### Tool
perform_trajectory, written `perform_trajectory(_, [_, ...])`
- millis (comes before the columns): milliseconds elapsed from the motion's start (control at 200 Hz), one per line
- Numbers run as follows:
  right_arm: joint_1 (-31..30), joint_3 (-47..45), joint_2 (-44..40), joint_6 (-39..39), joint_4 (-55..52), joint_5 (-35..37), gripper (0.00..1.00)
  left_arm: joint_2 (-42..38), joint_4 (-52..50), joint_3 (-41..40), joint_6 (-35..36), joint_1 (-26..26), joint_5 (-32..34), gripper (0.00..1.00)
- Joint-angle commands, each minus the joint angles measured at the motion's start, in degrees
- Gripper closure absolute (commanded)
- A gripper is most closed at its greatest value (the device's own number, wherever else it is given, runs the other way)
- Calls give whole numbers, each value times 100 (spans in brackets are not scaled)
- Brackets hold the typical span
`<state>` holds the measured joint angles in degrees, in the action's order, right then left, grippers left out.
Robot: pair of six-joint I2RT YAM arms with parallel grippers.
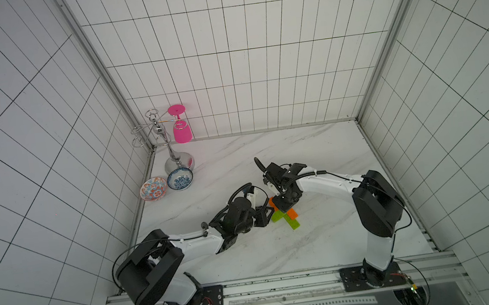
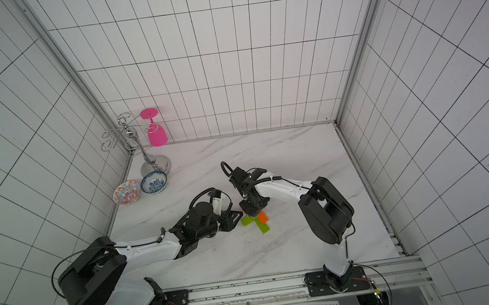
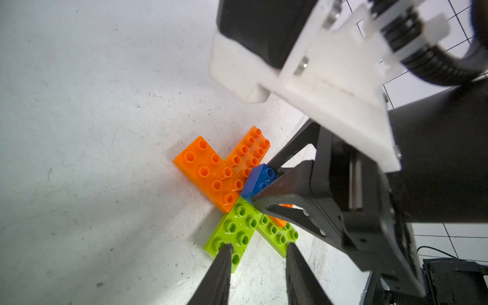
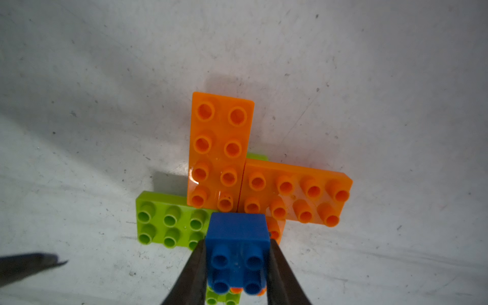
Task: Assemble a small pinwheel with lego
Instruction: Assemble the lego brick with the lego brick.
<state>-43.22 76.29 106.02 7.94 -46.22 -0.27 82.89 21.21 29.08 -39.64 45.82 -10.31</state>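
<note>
The blue brick (image 4: pixel 237 229) and the other bricks (image 4: pixel 219 148) are glossy plastic; the marble-look tabletop (image 4: pixel 105 79) is scuffed and dull. The metal rack (image 1: pixel 178 162) gleams; the bowls (image 1: pixel 153 189) look glazed.

Both top views are taken from high above the front rail (image 1: pixel 286 285), looking steeply down toward the back wall (image 1: pixel 241 64) — the whole marble tabletop (image 1: pixel 316 150) is shared, with the pinwheel (image 1: pixel 280 217) small and far. The left wrist view is taken low and close, past the left gripper (image 3: pixel 258 245). The right wrist view is taken closer, almost straight down past the right gripper (image 4: pixel 236 243). The pinwheel and the blue square brick (image 3: pixel 261 177) — clamped by the right gripper — are shared by both wrist views.
</note>
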Motion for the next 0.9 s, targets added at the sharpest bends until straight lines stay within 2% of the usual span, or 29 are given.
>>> perform_trajectory(0, [-28, 176, -128, 190, 65, 160, 85, -137, 31, -51, -4, 17, 117, 63])
perform_trajectory(895, [-28, 255, 163, 366, 164, 51, 85, -105, 14, -33, 0, 6, 99, 63])
